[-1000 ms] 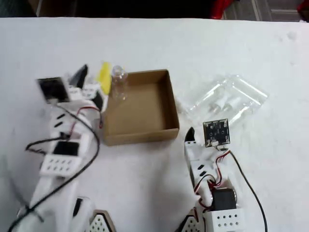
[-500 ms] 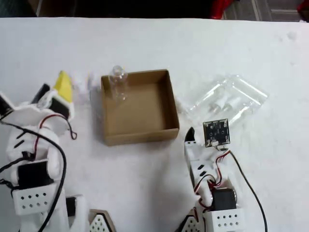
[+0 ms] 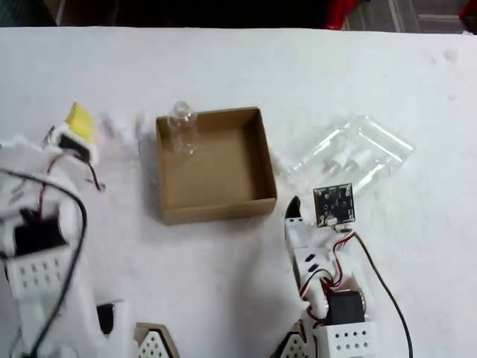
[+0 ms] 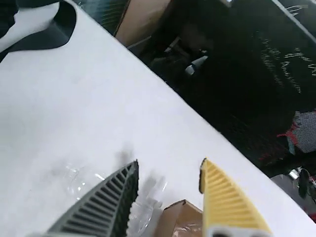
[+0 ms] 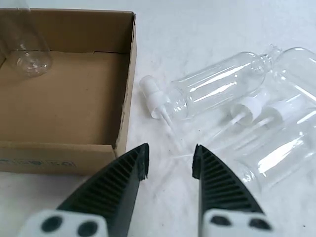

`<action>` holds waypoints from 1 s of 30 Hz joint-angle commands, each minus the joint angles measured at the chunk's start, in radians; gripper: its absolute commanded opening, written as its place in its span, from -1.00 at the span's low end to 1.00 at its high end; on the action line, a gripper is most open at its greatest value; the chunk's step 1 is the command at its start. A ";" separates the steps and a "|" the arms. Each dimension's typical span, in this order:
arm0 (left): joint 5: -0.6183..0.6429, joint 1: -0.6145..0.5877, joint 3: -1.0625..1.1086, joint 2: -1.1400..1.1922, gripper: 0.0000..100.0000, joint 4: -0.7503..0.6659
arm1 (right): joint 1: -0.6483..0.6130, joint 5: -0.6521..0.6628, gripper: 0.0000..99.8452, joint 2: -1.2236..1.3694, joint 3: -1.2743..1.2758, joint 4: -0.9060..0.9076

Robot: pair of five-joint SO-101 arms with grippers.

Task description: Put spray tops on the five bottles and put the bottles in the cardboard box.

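The cardboard box (image 3: 216, 207) sits open at mid table. One clear bottle (image 3: 181, 128) stands upright in its far left corner, the same bottle (image 5: 29, 54) that the right wrist view shows inside the box (image 5: 74, 98). Right of the box lie several clear bottles (image 3: 354, 153). One lying bottle (image 5: 217, 86) has a loose white spray top (image 5: 153, 97) by its base, and two more spray tops lie among the rest. My left gripper (image 3: 71, 128) (image 4: 169, 168) is open and empty, far left of the box. My right gripper (image 3: 292, 207) (image 5: 169, 160) is open and empty, near the box's front right corner.
Faint clear items (image 3: 119, 128) lie on the white table left of the box, also seen as clear items (image 4: 74, 175) past the left fingers. The table's far edge (image 4: 163, 81) borders dark clutter. Bare tabletop (image 3: 223, 283) lies in front of the box.
My left arm has swung left, away from the box, leaving the bottle standing in the corner. The right arm has not moved.
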 commanded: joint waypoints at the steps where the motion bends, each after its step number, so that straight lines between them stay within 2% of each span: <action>1: 0.034 -0.022 -0.226 0.225 -0.62 0.164 | -0.008 0.000 -0.74 0.001 0.009 0.002; 4: 0.055 -0.021 -0.384 0.352 -0.61 0.356 | -0.008 0.000 -0.74 0.001 0.009 0.002; 6: 0.055 -0.025 -0.471 0.423 -0.61 0.413 | -0.008 0.000 -0.73 0.001 0.009 0.002; 11: 0.107 -0.076 -0.578 0.627 -0.61 0.413 | -0.008 0.000 -0.74 0.001 0.009 0.002; 18: 0.115 -0.168 -0.658 0.889 -0.61 0.414 | -0.010 0.000 -0.73 0.001 0.009 0.002; 22: 0.161 -0.170 -0.707 0.977 -0.61 0.413 | -0.010 0.000 -0.73 0.001 0.009 0.002; 30: 0.170 -0.165 -0.760 1.119 -0.61 0.388 | -0.010 0.000 -0.73 0.001 0.009 0.002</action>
